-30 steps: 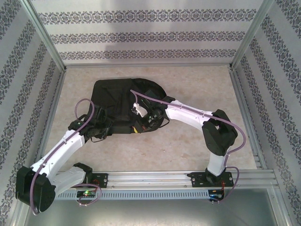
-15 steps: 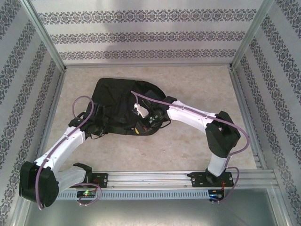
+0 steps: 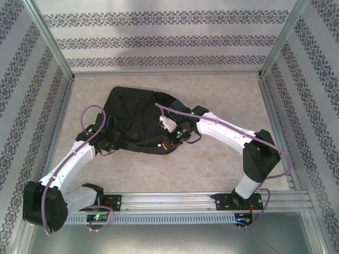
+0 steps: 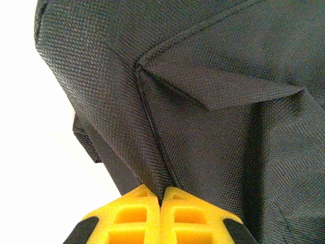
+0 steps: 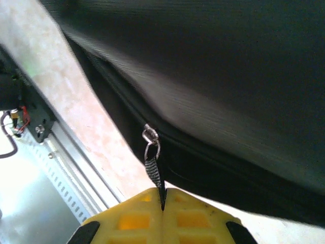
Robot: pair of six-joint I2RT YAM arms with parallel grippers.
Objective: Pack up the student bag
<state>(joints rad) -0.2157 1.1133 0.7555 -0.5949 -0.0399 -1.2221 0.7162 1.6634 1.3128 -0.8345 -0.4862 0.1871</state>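
Backpack [image 3: 132,114] of large black soft fabric is laid flat on the beige worktop [image 3: 212,159], ringed by patterned walls [image 3: 169,39]. The left tool [image 4: 161,193] is closed on a fabric fold [image 4: 152,152]; the right tool [image 5: 163,197] is pinched on a grey zipper pull [image 5: 153,170].

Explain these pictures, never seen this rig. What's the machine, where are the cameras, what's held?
Two white robot arms are bolted at the near edge of a table. The overhead picture looks down from above and behind them: the left arm and right arm both reach to a black bag lying on the table. The other two pictures come from a camera on each wrist, looking forward past its yellow hand. The left hand is shut on a fold of the bag's fabric. The right hand is shut on the zipper pull.
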